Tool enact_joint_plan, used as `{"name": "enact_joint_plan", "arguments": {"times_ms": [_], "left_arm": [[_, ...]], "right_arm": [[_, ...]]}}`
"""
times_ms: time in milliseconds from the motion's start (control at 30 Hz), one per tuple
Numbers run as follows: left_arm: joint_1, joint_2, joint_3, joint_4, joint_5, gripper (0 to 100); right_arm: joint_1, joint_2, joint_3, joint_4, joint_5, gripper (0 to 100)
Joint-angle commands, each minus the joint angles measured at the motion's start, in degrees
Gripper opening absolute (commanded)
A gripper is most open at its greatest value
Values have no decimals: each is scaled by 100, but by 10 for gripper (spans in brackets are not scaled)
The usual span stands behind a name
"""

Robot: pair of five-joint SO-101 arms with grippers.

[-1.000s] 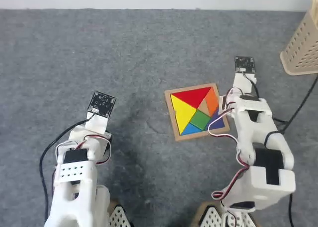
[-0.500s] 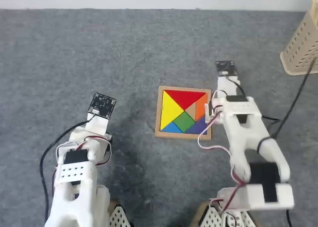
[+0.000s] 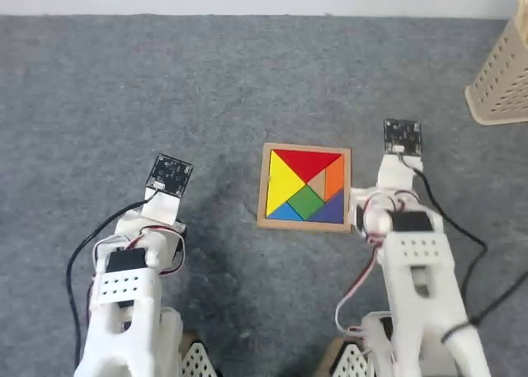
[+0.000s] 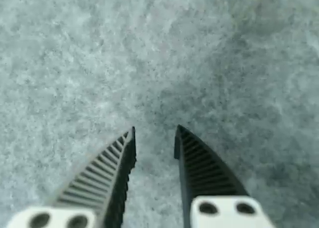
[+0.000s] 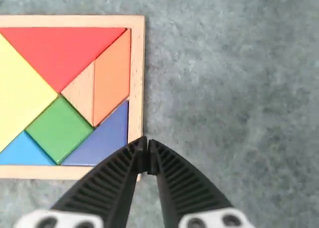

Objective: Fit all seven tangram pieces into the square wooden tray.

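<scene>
The square wooden tray (image 3: 264, 187) lies flat on the grey carpet between the arms. Inside it sit the red triangle (image 3: 307, 161), yellow triangle (image 3: 282, 186), green square (image 3: 308, 202), light blue triangle (image 3: 284, 213), indigo triangle (image 5: 102, 143), orange piece (image 5: 112, 76) and small tan triangle (image 5: 81, 91), packed edge to edge. My right gripper (image 5: 147, 150) is shut and holds nothing, its tips at the tray rim (image 5: 137, 78) beside the indigo corner. My left gripper (image 4: 154, 134) stands open over bare carpet, well left of the tray.
A beige perforated basket (image 3: 503, 72) stands at the back right edge. The right arm (image 3: 417, 253) rises just right of the tray and the left arm (image 3: 132, 270) is at the front left. Grey carpet (image 3: 165, 80) covers the rest.
The tray was skewed and is now square, shifted left. The right arm swung left against it, then drew back to the right. The left arm stayed still.
</scene>
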Motion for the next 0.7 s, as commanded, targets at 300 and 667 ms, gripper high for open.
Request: {"name": "enact_joint_plan", "arguments": {"times_ms": [300,667], "left_arm": [[-176,-554,-453,-79,1055,120],[-290,-4062,1218,0,1486,123]], "right_arm": [[84,-1938,1222,4,44,9],[92,-3495,2673,57,1732,9]]}}
